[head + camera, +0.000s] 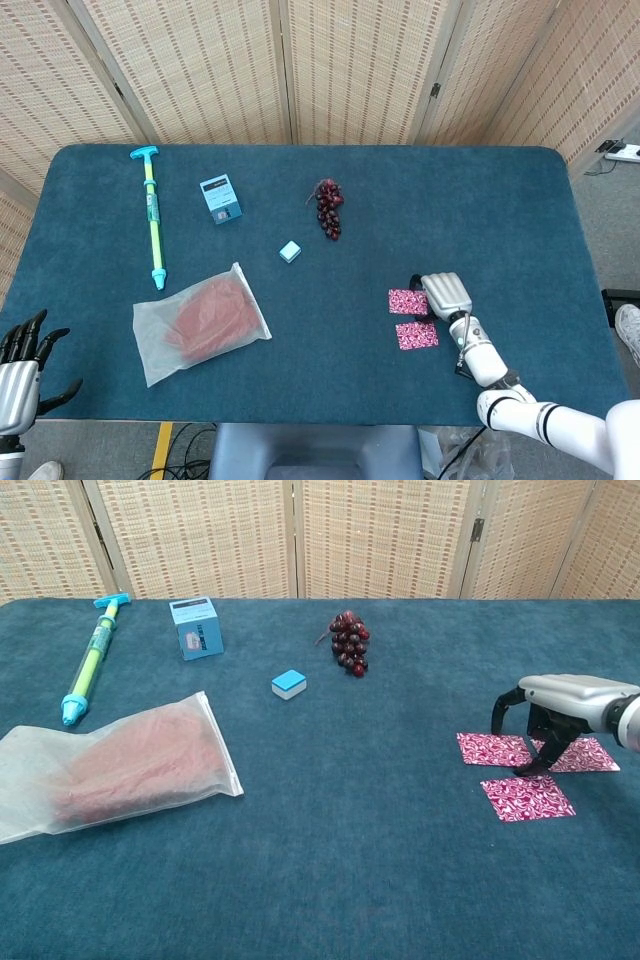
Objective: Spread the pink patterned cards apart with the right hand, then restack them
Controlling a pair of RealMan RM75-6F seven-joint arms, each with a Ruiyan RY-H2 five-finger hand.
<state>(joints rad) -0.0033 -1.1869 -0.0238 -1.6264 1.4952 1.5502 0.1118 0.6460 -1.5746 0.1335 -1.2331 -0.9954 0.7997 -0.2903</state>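
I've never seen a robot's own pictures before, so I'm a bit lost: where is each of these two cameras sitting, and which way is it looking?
Head view: high up, looking steeply down on the whole blue table; shows the left hand over the near-left corner and the right hand over the pink cards.
Chest view: lower, looking across the table toward the woven screens; shows only the right hand.
Shared: right hand, cards, grapes, bag.
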